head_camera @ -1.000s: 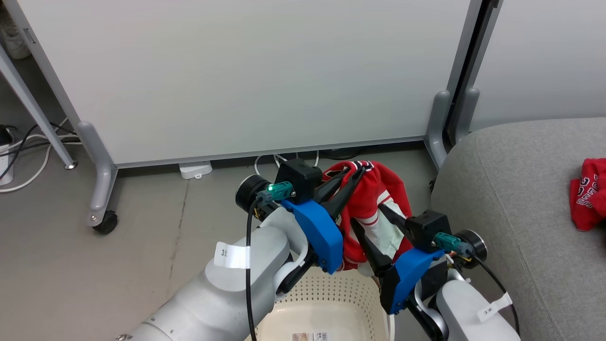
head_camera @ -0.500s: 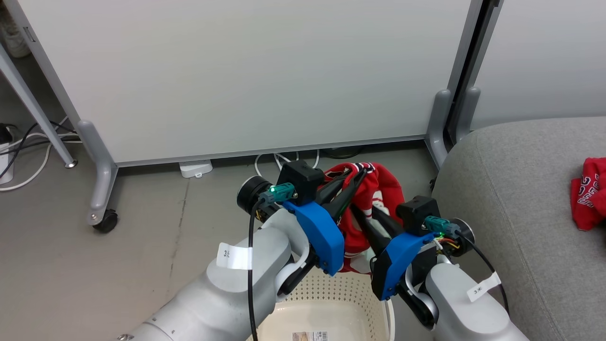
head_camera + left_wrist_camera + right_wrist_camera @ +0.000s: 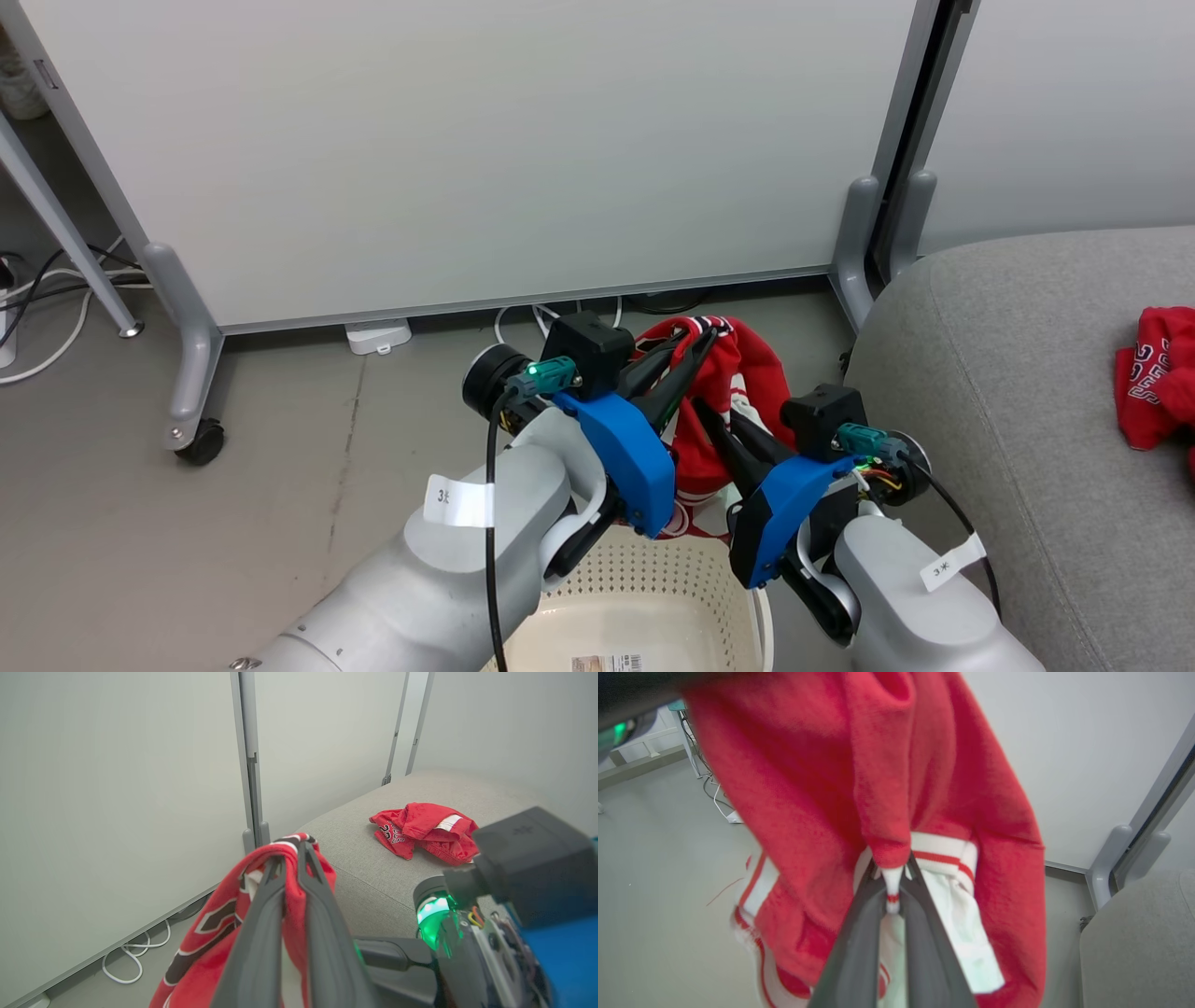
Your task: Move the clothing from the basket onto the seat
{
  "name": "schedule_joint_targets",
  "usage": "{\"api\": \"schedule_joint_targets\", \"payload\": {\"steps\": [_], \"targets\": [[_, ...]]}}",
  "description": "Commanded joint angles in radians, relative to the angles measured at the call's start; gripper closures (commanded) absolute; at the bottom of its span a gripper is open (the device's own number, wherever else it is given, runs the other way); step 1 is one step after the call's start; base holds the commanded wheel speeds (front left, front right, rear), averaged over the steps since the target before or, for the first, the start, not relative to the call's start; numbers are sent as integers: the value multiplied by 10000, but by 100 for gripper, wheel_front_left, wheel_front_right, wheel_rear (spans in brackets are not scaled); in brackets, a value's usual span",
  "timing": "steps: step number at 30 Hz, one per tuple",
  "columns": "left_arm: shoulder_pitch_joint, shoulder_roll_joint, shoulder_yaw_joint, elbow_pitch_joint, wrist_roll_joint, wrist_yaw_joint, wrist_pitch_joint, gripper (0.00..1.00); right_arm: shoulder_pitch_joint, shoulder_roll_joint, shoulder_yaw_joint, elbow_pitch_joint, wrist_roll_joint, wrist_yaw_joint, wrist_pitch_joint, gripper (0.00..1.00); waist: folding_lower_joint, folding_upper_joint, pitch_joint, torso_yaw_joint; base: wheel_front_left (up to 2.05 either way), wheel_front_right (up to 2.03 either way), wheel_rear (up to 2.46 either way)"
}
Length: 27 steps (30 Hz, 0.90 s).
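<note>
- The basket [image 3: 653, 574] is cut off at the near edge and partly hidden behind both arms.
- Two red garments are counted.
- The hanging garment [image 3: 752, 359] is held over the basket's far rim, clenched at its top by the left gripper [image 3: 292, 851] and lower down by the right gripper [image 3: 893, 870].
- The other garment [image 3: 1153, 383] is seen lying on the seat [image 3: 1008, 373] at the right, cropped there, its lettering hard to read.
</note>
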Motion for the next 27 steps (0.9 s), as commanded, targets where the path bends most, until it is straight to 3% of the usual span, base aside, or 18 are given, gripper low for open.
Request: {"api": "schedule_joint_targets", "payload": {"steps": [1,12,13,14,15,16,27], "targets": [[-69,-9,47,8,62,-13,-51,100,-140,-5,29,55,90,1,-35,100,0,0,0,-4,0,0,0],[3,-14,81,38,132,-13,-51,100,-335,-5,152,354,321,1,-270,100,0,0,1,-41,0,0,0],[11,-13,92,46,138,-13,-51,88,-345,-5,150,373,340,1,-290,100,0,0,3,-46,0,0,0],[6,-13,130,46,161,-13,-51,52,-353,-5,156,395,353,1,-303,100,0,0,7,-50,0,0,0],[1,-14,171,37,187,-13,-51,5,-367,-5,160,417,367,1,-319,100,0,0,15,-54,0,0,0],[0,-14,217,36,226,-13,-51,0,-390,-5,165,439,376,1,-339,100,0,0,26,-58,0,0,0],[452,87,802,-153,722,-13,-49,0,-448,-3,116,569,365,1,-478,100,0,0,29,-29,0,0,0]]}}
